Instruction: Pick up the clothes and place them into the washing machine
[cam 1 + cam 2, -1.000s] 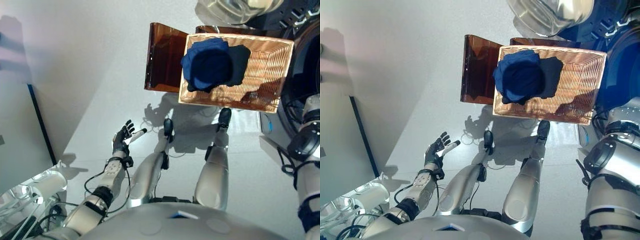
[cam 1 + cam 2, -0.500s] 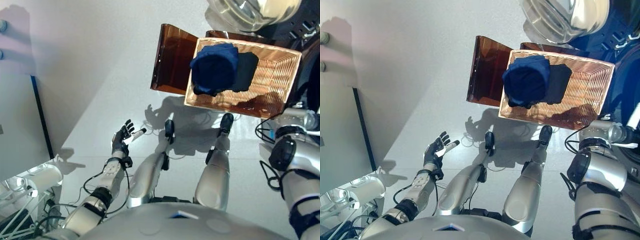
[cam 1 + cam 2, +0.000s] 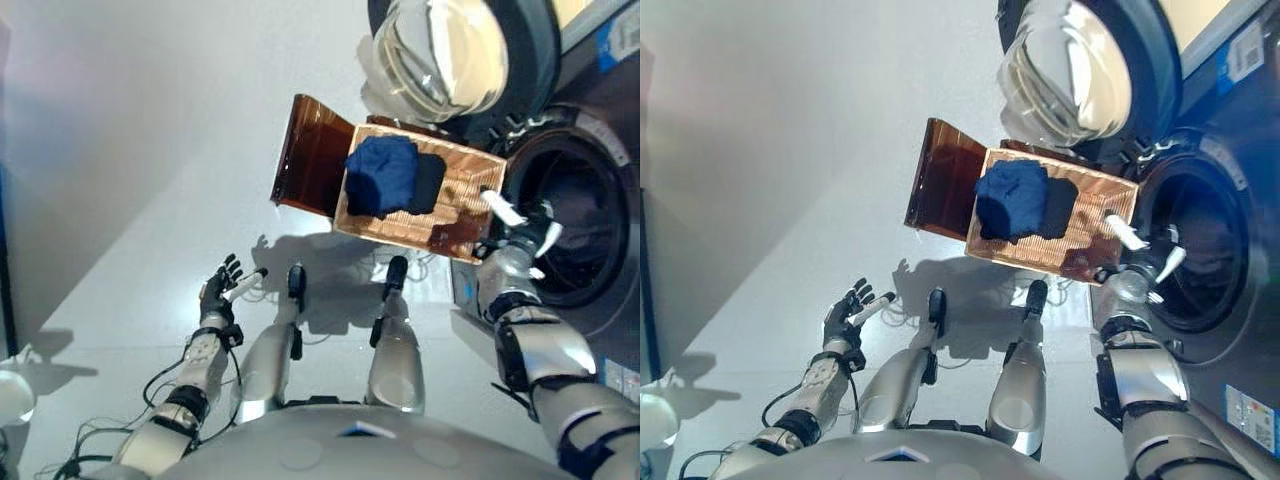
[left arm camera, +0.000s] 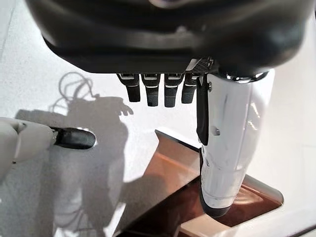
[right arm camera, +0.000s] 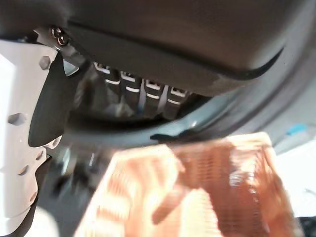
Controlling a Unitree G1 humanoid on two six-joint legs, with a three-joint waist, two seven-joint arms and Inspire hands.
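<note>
Both hands empty, clothes untouched in the basket

Near left, the left hand (image 3: 216, 292) hangs over the smooth pale floor (image 3: 120, 200), fingers straight, idle. Farther right, the right hand (image 3: 520, 232), fingers spread and holding nothing, could knock the woven wicker basket (image 3: 462, 205) if it swings in low. The soft, bunched blue and black clothes (image 3: 392, 178) may snag or trail. Beyond them are the washing machine (image 3: 590, 210) and its glass door (image 3: 440, 55).

No legible text anywhere.

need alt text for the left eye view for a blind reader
A wicker basket holding dark blue clothes sits on a brown see-through stand beside a washing machine with its door open. The right hand hovers open at the basket's edge; the left hand hangs open, away.
</note>
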